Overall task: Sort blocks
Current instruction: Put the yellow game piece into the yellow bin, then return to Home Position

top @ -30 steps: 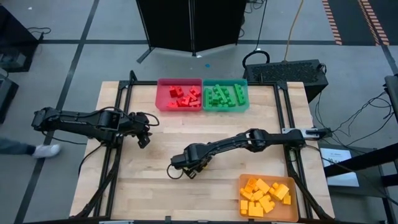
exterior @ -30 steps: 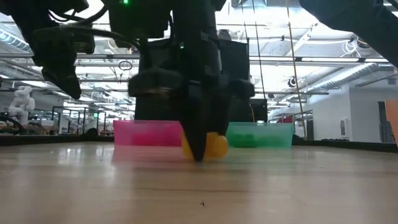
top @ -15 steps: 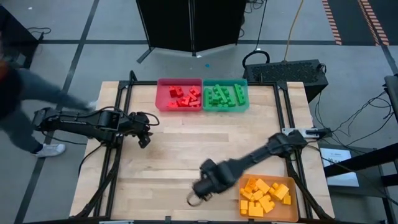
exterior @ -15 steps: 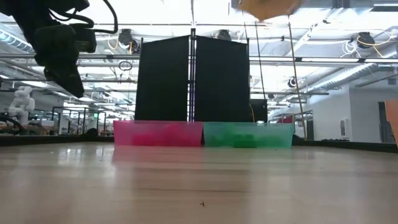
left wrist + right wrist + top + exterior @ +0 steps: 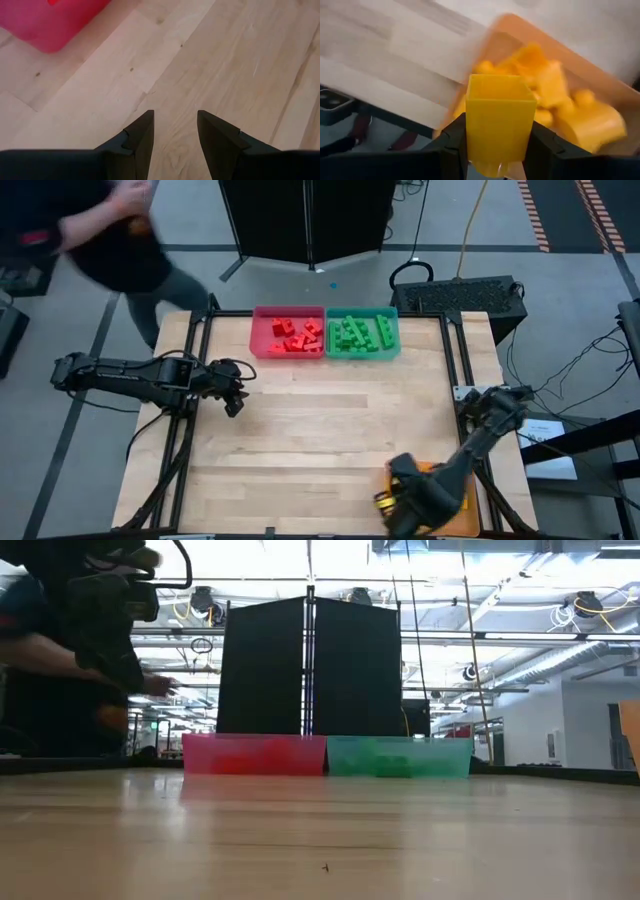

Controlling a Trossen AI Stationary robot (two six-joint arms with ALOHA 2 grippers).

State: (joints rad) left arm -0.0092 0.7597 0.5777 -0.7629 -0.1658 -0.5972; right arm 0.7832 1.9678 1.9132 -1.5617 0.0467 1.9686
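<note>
The right tool (image 5: 500, 145) holds a yellow block (image 5: 499, 122), its fingers pressed against both sides, and hangs over the orange tray (image 5: 600, 95) at the bench's near right corner. In the high view the same tool (image 5: 400, 498) sits at that tray's left end, with the arm folded back over it. The tray already carries a heap of yellow blocks (image 5: 555, 95).

The step in hand looks like the drop: the yellow block is being brought to its own tray. The next move calls for the fingers to spread while the block is well inside the rim, low enough that it does not bounce off the heap and over the edge onto the bench (image 5: 330, 420).

The left tool (image 5: 232, 402) waits above the bench's left side, near the red tray (image 5: 260, 330), holding nothing. Its fingers (image 5: 140, 137) show a gap in the wrist view, as they stand partly open.

Red blocks (image 5: 296, 336) lie in the red tray and green blocks (image 5: 362, 336) in the teal tray (image 5: 395, 330) beside it. No loose block shows on the bare wood, so the sorting seems close to its end.

A person (image 5: 120, 240) passes behind the bench's far left corner.
</note>
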